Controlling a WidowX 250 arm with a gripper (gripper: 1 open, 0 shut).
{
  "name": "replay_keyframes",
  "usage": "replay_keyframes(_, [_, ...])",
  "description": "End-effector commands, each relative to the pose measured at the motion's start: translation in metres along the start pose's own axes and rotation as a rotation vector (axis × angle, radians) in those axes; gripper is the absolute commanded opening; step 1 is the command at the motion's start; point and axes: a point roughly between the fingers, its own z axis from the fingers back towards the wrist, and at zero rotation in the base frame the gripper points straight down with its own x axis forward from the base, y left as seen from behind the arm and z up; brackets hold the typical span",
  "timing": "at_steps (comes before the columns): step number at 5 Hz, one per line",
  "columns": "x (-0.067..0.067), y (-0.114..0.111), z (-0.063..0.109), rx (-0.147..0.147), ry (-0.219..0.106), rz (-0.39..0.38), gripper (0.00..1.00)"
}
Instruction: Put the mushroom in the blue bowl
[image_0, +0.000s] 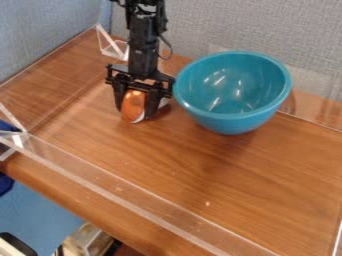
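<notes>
One robot arm reaches straight down over a brown wooden bench (201, 170) edged with low clear plastic walls. Its black pincer (139, 103) points downward, its two fingers standing on either side of the mushroom (132, 108), a small toy with a reddish-brown cap, which sits on the bench directly between them. The fingers look drawn in close against the mushroom's sides, so the pincer appears clamped on it, though whether it presses firmly cannot be told. The mushroom looks to rest on the wood, not lifted. The blue bowl (235, 90), round, deep and glossy turquoise, stands just beside the pincer, to the mushroom's right in this view, its near rim almost touching the right finger. The bowl is empty. Judging from this, the coming move must lift the mushroom above that rim, then carry it rightward.
</notes>
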Motion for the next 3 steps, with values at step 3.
replay_keyframes(3, [-0.005,0.017,0.019,-0.005,-0.019,0.106,0.00])
